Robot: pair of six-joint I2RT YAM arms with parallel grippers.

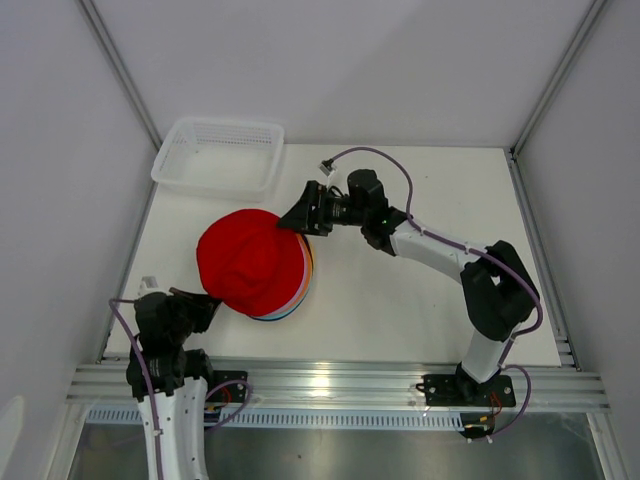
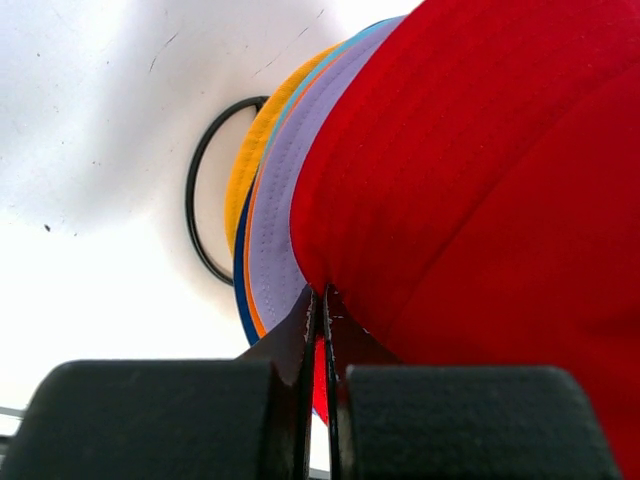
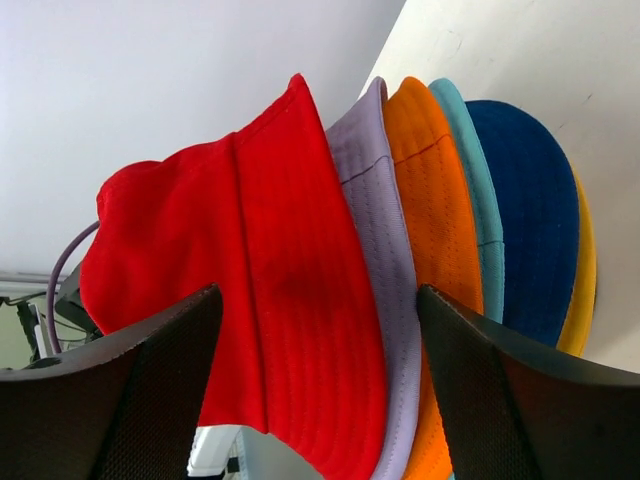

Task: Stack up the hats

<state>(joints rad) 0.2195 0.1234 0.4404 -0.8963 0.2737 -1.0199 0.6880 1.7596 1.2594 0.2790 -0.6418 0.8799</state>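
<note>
so this looks like the tail end of the job; the red hat (image 1: 250, 262) sits on top of the pile, left of the middle of the table (image 1: 420, 190), and under it you can count the lavender hat (image 3: 385, 200), orange hat (image 3: 430, 170), teal hat (image 3: 470, 170), navy hat (image 3: 530, 200) and yellow hat (image 3: 585, 270), brims fanned out a bit instead of lined up; all six are in one pile by my count.

left gripper (image 2: 322, 300) is clenched on the near brim of the red hat, fingers pressed together with a sliver of red between them; right gripper (image 3: 320, 295) is spread wide at the far edge of that hat, one finger either side, and i can't tell if it touches the fabric.

my guess at the next move: the left lets go of the brim and backs off without dragging the floppy top hat sideways; the right might nudge the edge square, since the stack leans.

a black wire ring (image 2: 192, 190) peeks out from under the pile on the wrist view.

containers: just the white basket (image 1: 175, 165) at the far left corner, well apart from the pile; i see nothing in it from above.
</note>
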